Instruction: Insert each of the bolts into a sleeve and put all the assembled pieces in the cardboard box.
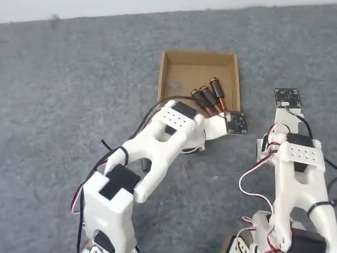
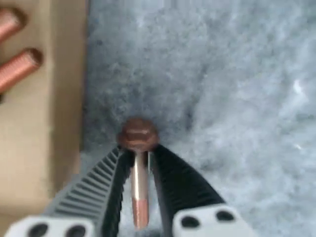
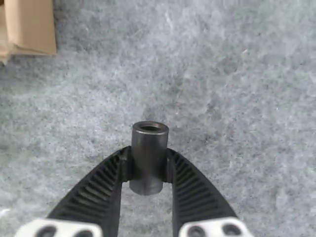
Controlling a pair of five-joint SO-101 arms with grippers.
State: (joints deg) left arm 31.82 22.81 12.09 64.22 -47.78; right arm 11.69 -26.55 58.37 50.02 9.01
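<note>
Cardboard box (image 1: 179, 68) — three coppery assembled pieces (image 1: 208, 99) inside. My left fingers (image 2: 98, 182) clamp a copper hex-head bolt (image 2: 138, 136); my right fingers (image 3: 98, 190) — a black sleeve (image 3: 149, 153).

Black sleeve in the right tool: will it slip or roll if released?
Likely rigid: the sleeve looks like a thick-walled tube, undeformed in the right tool. Its smooth round wall could pivot between the ribbed fingers. On its side it would probably roll, though the fuzzy grey mat should slow it.
</note>
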